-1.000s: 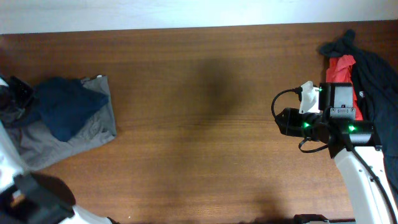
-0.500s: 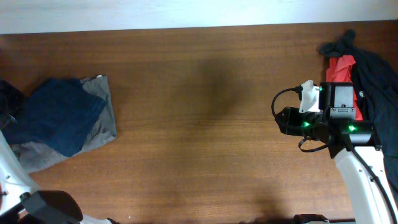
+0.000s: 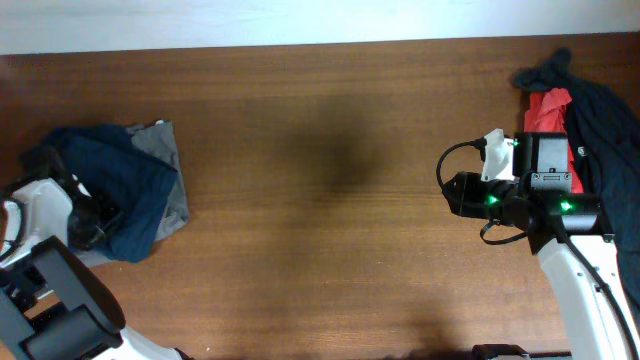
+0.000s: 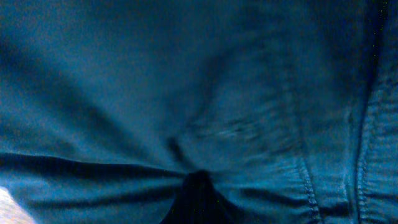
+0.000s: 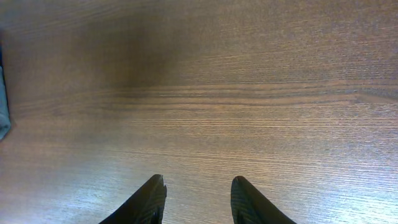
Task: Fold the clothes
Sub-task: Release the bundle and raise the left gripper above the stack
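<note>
At the tabletop's (image 3: 320, 220) left edge, the left end effector (image 3: 93, 216) is clenched on the navy blue piece (image 3: 135, 180), which lies over the grey shorts (image 3: 166, 150). The right end effector (image 5: 196, 198) hangs released above bare wood.

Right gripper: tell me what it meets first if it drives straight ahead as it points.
Probably the wooden table itself: the right gripper seems tilted down at it, though depth is unclear. Nothing else lies ahead in its wrist view.
</note>
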Available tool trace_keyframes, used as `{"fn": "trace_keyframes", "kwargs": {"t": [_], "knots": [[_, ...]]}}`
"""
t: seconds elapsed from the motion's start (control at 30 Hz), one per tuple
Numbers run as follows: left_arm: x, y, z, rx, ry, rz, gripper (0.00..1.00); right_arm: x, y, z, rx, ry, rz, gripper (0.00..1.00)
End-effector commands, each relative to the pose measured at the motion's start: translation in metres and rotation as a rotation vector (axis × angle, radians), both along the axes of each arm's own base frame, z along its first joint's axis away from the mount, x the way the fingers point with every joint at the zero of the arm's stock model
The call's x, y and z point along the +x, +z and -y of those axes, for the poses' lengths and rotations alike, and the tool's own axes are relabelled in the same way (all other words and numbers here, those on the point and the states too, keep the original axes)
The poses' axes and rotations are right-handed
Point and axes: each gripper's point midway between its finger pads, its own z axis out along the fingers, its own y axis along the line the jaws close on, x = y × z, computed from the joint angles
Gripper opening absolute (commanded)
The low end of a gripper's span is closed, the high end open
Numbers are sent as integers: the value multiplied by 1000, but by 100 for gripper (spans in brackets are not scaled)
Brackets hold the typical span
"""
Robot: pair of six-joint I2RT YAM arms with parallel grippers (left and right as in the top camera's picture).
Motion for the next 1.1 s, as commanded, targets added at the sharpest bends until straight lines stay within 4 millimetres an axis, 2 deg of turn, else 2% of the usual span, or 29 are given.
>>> {"fn": "trace_keyframes", "kwargs": {"t": [0.0, 0.1, 0.2, 0.33, 0.47, 0.53, 0.6, 0.7, 0.77, 0.87, 0.9, 0.93, 1.03, 1.07], "knots": [[3, -3, 19, -68, -46, 18, 1, 3, 11, -1, 1, 13, 35, 39], [13, 20, 23, -86, -58, 78, 1, 4, 11, -1, 1, 13, 36, 39], [27, 59, 26, -72, -103, 170, 0, 4, 11, -1, 1, 13, 36, 40], [50, 138, 33, 13, -182, 344, 0, 4, 11, -1, 2, 13, 36, 40], [74, 224, 73, 78, -390, 575, 3, 4, 11, -1, 1, 13, 37, 39], [80, 253, 97, 115, -493, 648, 7, 4, 12, -1, 1, 13, 40, 39], [83, 272, 123, 139, -600, 698, 15, 5, 12, -1, 2, 14, 45, 40], [83, 280, 164, 135, -740, 728, 30, 8, 17, -6, 24, 29, 69, 40], [83, 279, 187, 111, -797, 731, 53, 9, 26, -6, 13, 51, 105, 40], [80, 277, 215, 80, -865, 728, 73, 11, 56, -5, -30, 90, 187, 40], [79, 277, 222, 72, -883, 729, 92, 11, 69, -3, -50, 91, 218, 44], [78, 277, 229, 66, -900, 731, 99, 12, 85, 0, -76, 90, 256, 46], [76, 277, 244, 52, -938, 735, 99, 10, 129, 3, -105, 79, 356, 61], [75, 277, 248, 49, -948, 736, 99, 8, 142, 3, -107, 78, 388, 72]]}}
